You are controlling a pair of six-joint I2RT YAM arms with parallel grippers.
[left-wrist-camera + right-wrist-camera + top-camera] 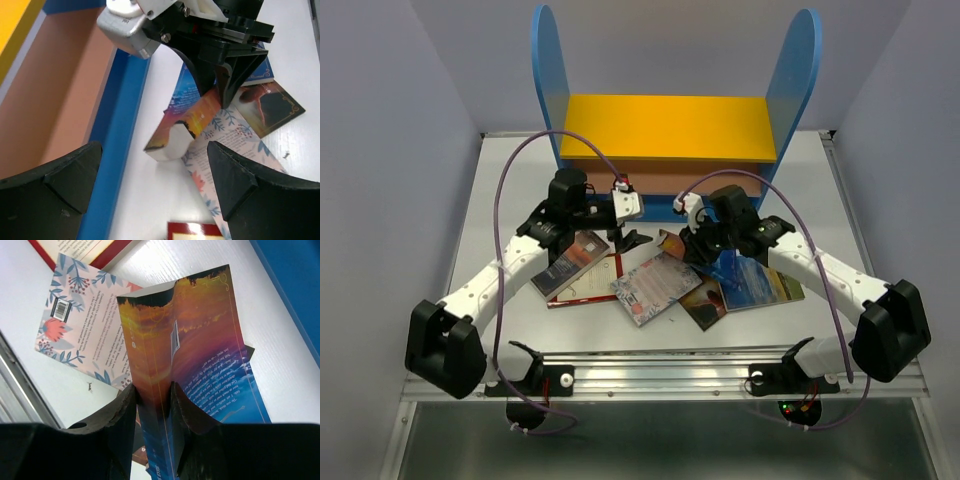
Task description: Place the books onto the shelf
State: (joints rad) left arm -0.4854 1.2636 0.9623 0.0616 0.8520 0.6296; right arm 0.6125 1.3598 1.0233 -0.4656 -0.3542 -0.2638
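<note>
- Between the fingers of the right tool (152,390), the blue-orange book (195,340) is pinched along its spine edge and tilted up from the tabletop (840,200). I can't tell whether its far end is clear.
- That edge-on grip looks chosen so the book can go in standing up.
- Just ahead of that tool stands the shelf (548,70), blue base nearest. The book isn't on either board yet.
- Below and behind the tool, the other books (650,285) lie fanned flat, the pale patterned book (80,325) just beside the raised one.
- Off to its side, the left tool (154,155) hangs with jaws spread wide, gripping nothing. It's probably moving in to grip the raised book's free end too.
</note>
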